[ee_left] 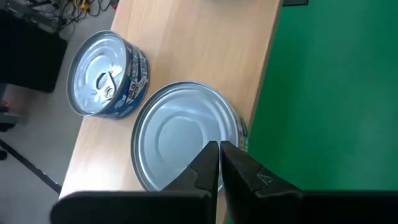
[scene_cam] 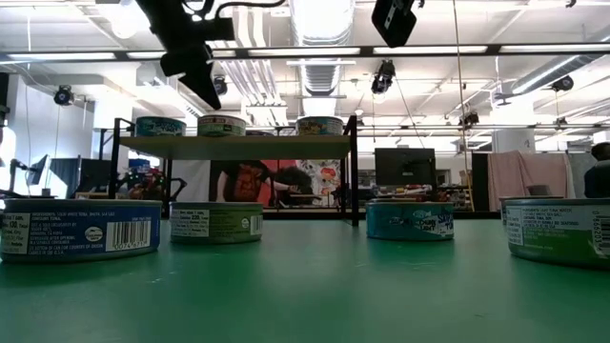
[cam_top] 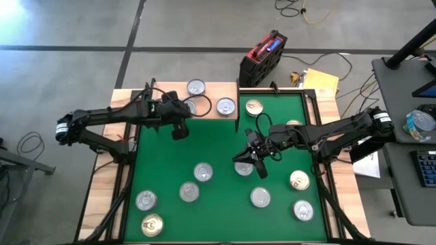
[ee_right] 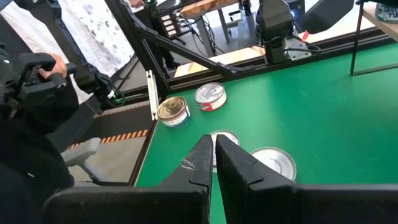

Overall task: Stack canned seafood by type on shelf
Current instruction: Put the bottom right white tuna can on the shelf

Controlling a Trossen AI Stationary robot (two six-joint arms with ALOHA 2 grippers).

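Note:
The shelf [cam_top: 211, 114] is a light-wood board at the mat's far left corner, standing on black legs [scene_cam: 355, 171]. Three tins rest flat on it [scene_cam: 159, 126] [scene_cam: 221, 124] [scene_cam: 319, 125]. My left gripper [cam_top: 179, 131] is shut and hovers over the shelf's near edge, above a silver tin [ee_left: 180, 134] lying there beside a blue-sided tin [ee_left: 109, 74]. My right gripper [cam_top: 249, 160] is shut and raised above a silver tin [cam_top: 243, 168] at mid-mat. Several more tins lie flat on the green mat, among them gold-topped ones [cam_top: 300, 180] [cam_top: 152, 224] [cam_top: 254, 107].
A red and black case [cam_top: 262, 58] and yellow paper [cam_top: 320, 80] lie beyond the mat's far edge. Black frame rails [cam_top: 320, 129] border the mat. A person [ee_right: 31, 93] sits past the table's edge in the right wrist view. Bare green mat [cam_top: 197, 146] lies between the arms.

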